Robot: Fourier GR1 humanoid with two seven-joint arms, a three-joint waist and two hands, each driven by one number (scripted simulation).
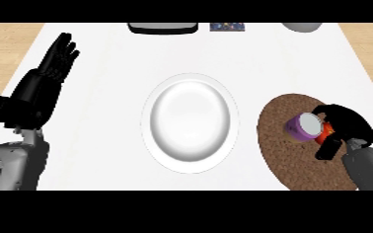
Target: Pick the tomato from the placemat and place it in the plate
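Right robot hand (342, 128) curls round tomato (327, 129) on placemat (280, 128), 3 o'clock of plate (191, 123). Round, smooth, likely squashy: cradle its sides. Left robot hand (58, 57) rests open.

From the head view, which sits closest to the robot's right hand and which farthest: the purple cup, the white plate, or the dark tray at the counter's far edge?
Measured from the right hand:
1. Purple cup, on the brown placemat, right against the hand.
2. White plate, at the counter's middle, to the hand's left.
3. Dark tray, at the far edge, beyond the plate.
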